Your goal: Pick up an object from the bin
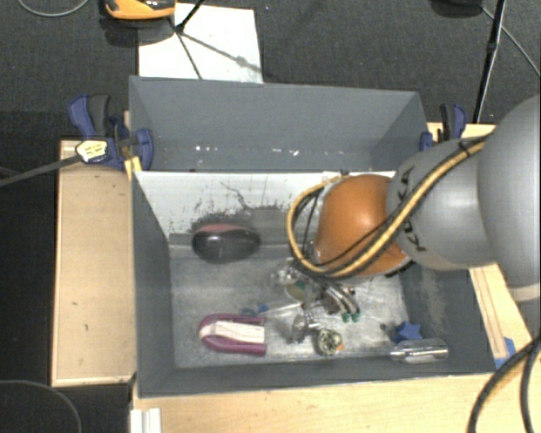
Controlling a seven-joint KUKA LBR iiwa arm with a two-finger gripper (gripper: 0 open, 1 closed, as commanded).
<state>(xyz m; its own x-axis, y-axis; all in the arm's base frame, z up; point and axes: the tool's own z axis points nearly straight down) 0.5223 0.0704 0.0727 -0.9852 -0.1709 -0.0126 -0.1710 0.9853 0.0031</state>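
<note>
- A robotics lab or test cell is indicated, not a home or a shop.
- A large industrial robot arm (456, 211) with an orange cover (355, 224) and looped cables (296, 228) is seen reaching into a grey metal bin (270, 118).
- The bin's floor (211, 283) is marked by scuffs and scratches.
- The bin is set on a light wooden surface over a dark floor (51, 51), across which a loose cable (34, 173) is run.
- A white sheet (220, 42) and a yellow-and-black device (135, 8) are left lying behind the bin.
</note>
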